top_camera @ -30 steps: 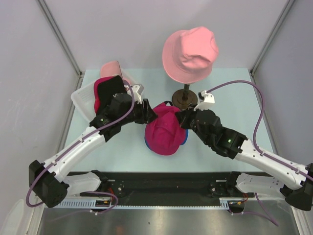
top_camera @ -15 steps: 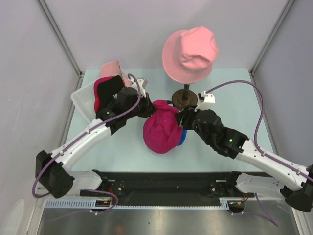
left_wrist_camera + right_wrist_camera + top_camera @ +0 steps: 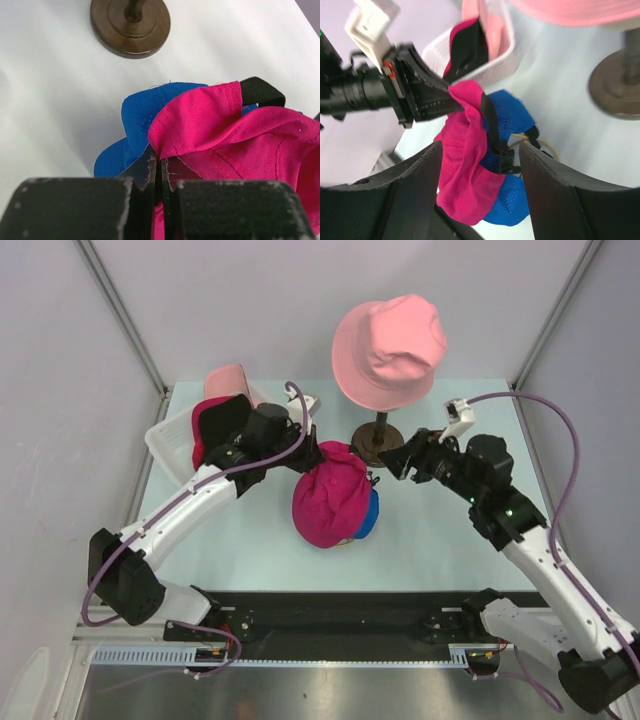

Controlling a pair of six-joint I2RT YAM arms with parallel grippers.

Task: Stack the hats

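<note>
Pinching magenta cap [image 3: 225, 135], left hand [image 3: 160, 167], wrist view, overhead only suggests contact

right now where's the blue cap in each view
Top external: the blue cap is mid-picture, peeking out at the lower right of the magenta cap.
Left wrist: middle left, under the magenta cap.
Right wrist: lower centre, beneath the magenta cap.
Shared landmark: the round stand base.
</note>
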